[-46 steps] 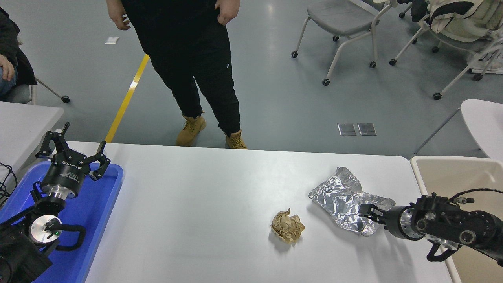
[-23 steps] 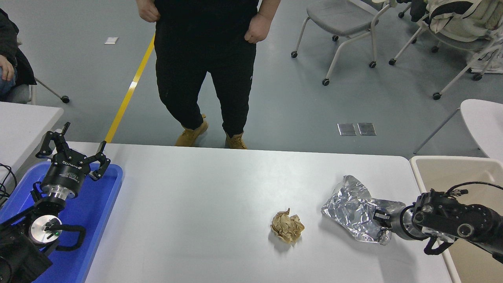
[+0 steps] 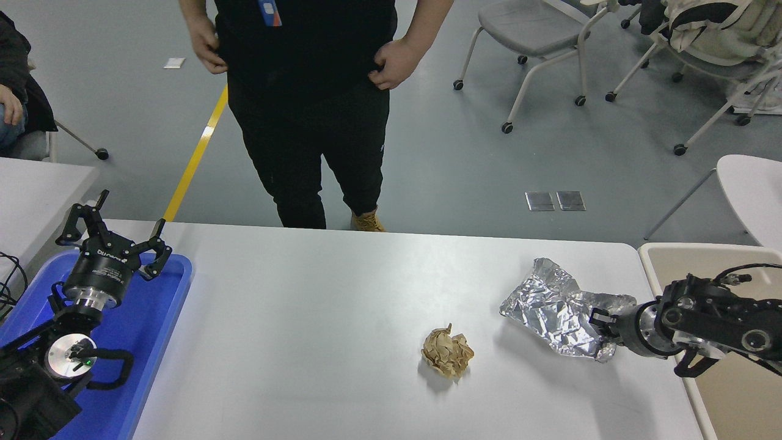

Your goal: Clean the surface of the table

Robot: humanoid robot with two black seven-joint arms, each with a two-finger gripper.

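The table surface (image 3: pixel 317 318) is a wide glossy white top. A crumpled sheet of silver foil (image 3: pixel 559 311) lies at its right side, and my right gripper (image 3: pixel 602 333) is shut on the foil's near-right corner, the arm reaching in from the right edge. A crumpled brown paper ball (image 3: pixel 447 353) rests on the table left of the foil, apart from it. My left gripper (image 3: pixel 113 235) stands open and parked above the blue tray at the lower left.
A blue tray (image 3: pixel 156 318) sits at the table's left end. A beige bin (image 3: pixel 715 269) stands off the right end. A person (image 3: pixel 305 91) in black stands at the far edge. Chairs and smaller white tables surround the area.
My right gripper has pulled the foil to the right, toward the table's right end. The person at the far side stepped closer. The left arm has not moved.
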